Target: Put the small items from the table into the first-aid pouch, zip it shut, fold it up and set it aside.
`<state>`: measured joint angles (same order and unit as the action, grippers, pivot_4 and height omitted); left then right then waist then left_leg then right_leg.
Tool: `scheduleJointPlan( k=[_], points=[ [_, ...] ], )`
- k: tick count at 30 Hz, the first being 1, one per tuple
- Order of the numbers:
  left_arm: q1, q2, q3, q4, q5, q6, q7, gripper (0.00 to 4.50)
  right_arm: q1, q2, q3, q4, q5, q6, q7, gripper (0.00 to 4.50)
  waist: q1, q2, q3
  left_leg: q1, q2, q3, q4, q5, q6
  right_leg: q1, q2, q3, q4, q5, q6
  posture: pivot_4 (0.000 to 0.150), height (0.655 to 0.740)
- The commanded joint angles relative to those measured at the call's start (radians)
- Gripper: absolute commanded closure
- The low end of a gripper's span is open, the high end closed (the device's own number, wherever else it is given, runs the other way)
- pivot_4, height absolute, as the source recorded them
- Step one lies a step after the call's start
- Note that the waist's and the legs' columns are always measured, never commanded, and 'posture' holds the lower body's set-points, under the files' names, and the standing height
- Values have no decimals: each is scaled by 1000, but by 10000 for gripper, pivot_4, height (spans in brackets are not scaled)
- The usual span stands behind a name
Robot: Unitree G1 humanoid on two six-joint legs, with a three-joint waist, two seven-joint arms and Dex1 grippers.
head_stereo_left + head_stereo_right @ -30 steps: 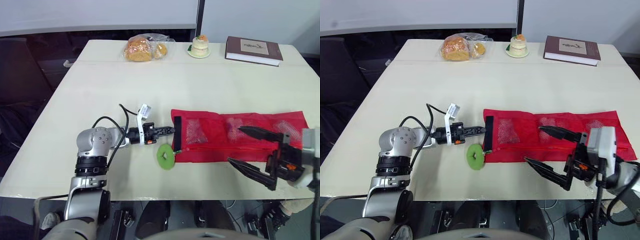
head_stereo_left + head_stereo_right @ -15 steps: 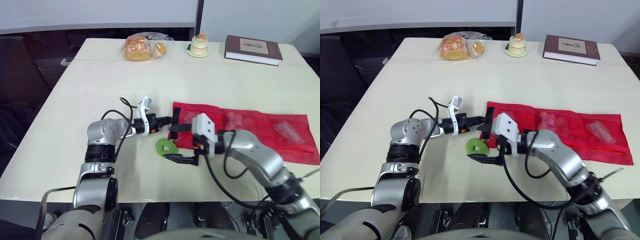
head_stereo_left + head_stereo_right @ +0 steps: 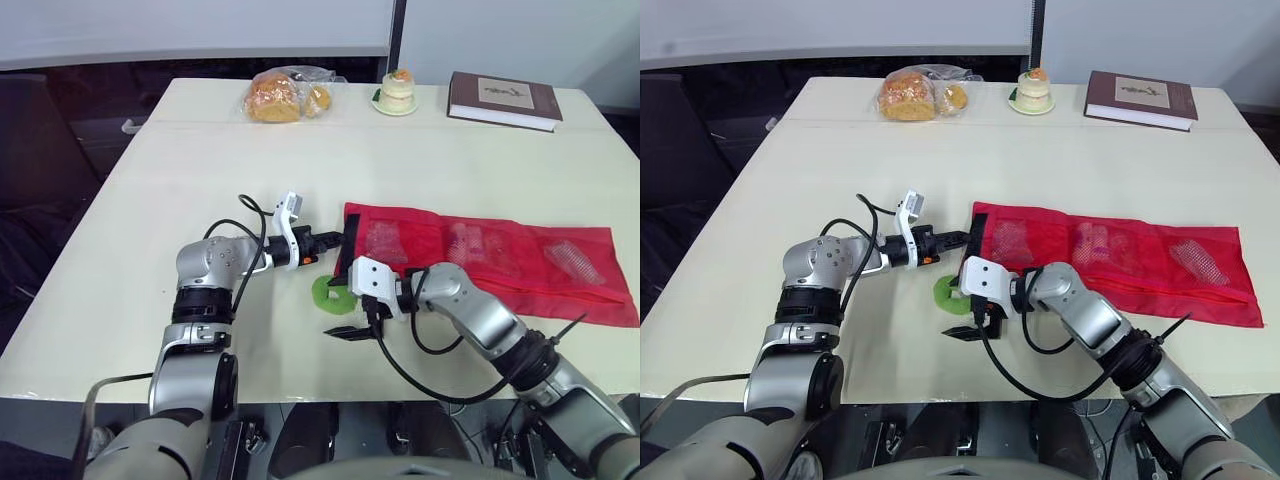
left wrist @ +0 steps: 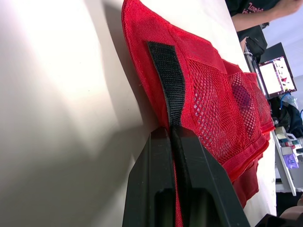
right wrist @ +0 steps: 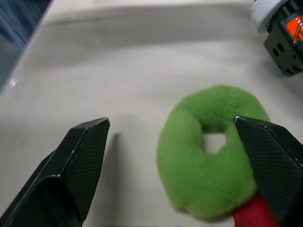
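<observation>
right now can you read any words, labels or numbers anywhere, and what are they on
No text reads clearly.
Book: pale cover label, print too small to read.
Person's dark shirt: pink lettering, too blurred to read.
White cable tag: no legible print.
Red pouch: no print seen.

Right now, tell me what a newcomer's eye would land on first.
The red pouch lies flat on the table's near right, the left hand shut on its left edge. A green ring lies by that edge, the right hand open at it. Along the far edge sit bread, a cake and a book.
</observation>
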<state>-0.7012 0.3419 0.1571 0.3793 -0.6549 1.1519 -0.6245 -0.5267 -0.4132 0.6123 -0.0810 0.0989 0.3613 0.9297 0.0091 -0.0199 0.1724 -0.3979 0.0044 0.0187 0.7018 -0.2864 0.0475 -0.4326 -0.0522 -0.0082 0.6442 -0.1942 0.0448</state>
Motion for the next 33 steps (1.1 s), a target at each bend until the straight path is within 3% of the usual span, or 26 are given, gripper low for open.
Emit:
scheduleJointPlan(
  k=[1, 7, 11, 15, 22, 28, 33],
  points=[
    [4, 3, 24, -24, -2, -11, 6, 45000, 24, -32, 12, 15, -70, -12, 0, 16439, 0, 0, 0, 0, 0, 0, 0, 0, 0, 0, 0, 0, 0, 0, 0, 1500, 7289],
    [9, -1, 23, -33, -4, -15, 7, 45000, 13, -33, -7, 44, -147, -80, -33, 43211, 1, 0, 0, 0, 0, 0, 0, 0, 0, 0, 0, 0, 0, 0, 0, 1500, 7289],
    [13, 2, 22, -40, -4, -17, 7, 45000, 40, -39, -67, 8, -121, -88, -40, 43211, 2, 0, 0, 0, 0, 0, 0, 0, 0, 0, 0, 0, 0, 0, 0, 1500, 7289],
    [33, 24, 17, -58, 4, -28, -3, 45000, 178, -37, -292, -195, 74, 30, -82, 43211, 4, 0, 0, 0, 0, 0, 0, 0, 0, 0, -1, 0, 0, 0, 0, 1500, 7289],
    [69, 52, 16, -85, 6, -34, -13, 45000, 437, -188, -624, -418, 187, 132, -135, 43211, -1, 0, 0, -1, 0, 0, -1, 0, 0, 0, -2, 0, -1, 0, 0, 1500, 7289],
    [95, 98, 36, -97, 3, -32, -16, 45000, 702, -286, -948, -418, 195, 106, -146, 43211, 6, 0, 0, 0, 1, 0, -1, -3, 4, 0, 0, -1, -1, 0, 0, 1500, 7289],
    [126, 148, 58, -114, 0, -34, -12, 45000, 840, -304, -1145, -292, 161, 39, -181, 43211, -6, 0, 0, 1, 1, 4, -1, -3, 5, 0, 0, 3, -2, 0, 0, 1500, 7289]
  ],
)
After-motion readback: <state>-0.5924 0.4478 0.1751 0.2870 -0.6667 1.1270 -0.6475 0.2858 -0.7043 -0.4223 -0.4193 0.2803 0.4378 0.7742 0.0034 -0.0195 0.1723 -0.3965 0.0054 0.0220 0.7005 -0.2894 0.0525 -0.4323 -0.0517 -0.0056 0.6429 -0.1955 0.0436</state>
